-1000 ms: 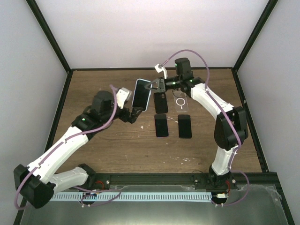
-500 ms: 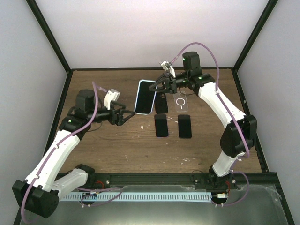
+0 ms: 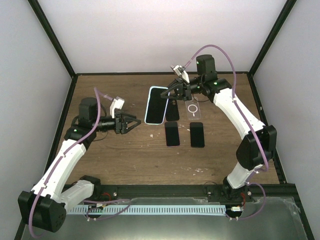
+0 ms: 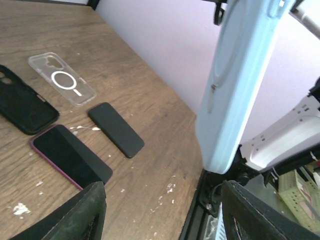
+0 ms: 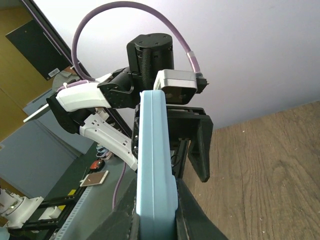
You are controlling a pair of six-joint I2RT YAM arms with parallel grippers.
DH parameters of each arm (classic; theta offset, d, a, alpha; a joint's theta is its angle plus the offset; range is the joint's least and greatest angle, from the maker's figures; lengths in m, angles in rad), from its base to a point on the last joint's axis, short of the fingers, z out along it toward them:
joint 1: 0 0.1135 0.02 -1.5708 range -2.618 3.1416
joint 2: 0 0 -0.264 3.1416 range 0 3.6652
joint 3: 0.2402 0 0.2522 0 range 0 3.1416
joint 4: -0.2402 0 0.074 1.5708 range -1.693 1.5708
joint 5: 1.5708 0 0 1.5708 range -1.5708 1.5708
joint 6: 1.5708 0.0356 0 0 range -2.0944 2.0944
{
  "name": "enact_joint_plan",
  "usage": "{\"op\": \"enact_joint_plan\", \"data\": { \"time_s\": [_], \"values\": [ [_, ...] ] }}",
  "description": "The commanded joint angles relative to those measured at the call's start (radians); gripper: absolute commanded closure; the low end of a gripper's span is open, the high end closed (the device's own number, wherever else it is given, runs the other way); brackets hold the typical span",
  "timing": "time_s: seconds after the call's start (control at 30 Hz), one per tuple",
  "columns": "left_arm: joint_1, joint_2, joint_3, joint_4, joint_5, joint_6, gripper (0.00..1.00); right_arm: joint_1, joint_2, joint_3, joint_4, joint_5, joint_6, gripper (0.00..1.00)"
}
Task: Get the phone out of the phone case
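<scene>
The phone [image 3: 155, 105], dark screen up, sits in a light blue phone case [image 3: 148, 107] held in the air over the back of the table. My right gripper [image 3: 176, 91] is shut on the case's far end. In the right wrist view the case [image 5: 155, 165] runs edge-on between the right gripper's [image 5: 155, 222] jaws. My left gripper [image 3: 132, 122] hangs open to the left of the phone, apart from it. In the left wrist view the case's back [image 4: 240, 85] stands upright beyond the open left gripper [image 4: 162, 215], nothing between the fingers [image 4: 75, 215].
On the table lie a clear case with a white ring [image 3: 193, 108], a black case [image 3: 172, 110], a dark phone with a purple edge [image 3: 172, 133] and a black phone [image 3: 197, 134]. A black frame [image 3: 200, 189] borders the table's near edge.
My left gripper has drawn back to the left, away from the phone's lower end, and its jaws have narrowed. The right gripper has shifted the cased phone slightly right.
</scene>
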Motion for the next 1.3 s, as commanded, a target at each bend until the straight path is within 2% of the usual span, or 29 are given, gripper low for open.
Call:
{"op": "enact_joint_plan", "data": {
  "time_s": [0.0,0.63,0.8,0.93,1.1,1.27],
  "values": [
    [-0.032,-0.024,-0.018,0.081,0.041,-0.018,0.36,-0.003,-0.045,0.005,0.041,-0.033,0.048,0.99],
    [-0.072,0.043,0.022,0.084,-0.053,0.01,0.39,0.001,-0.057,-0.012,0.044,-0.023,0.075,0.99],
    [-0.074,0.024,0.002,0.132,0.036,0.013,0.35,0.002,-0.058,-0.017,0.047,-0.01,0.085,0.99],
    [-0.075,0.009,-0.025,0.187,0.038,-0.022,0.37,0.001,-0.06,-0.022,0.049,-0.011,0.087,0.99],
    [-0.077,0.025,-0.014,0.178,0.004,-0.008,0.39,0.002,-0.063,-0.027,0.053,-0.018,0.089,0.99],
    [-0.076,0.028,-0.015,0.113,-0.098,0.031,0.44,0.002,-0.072,-0.035,0.063,-0.06,0.091,0.99]
  ]
}}
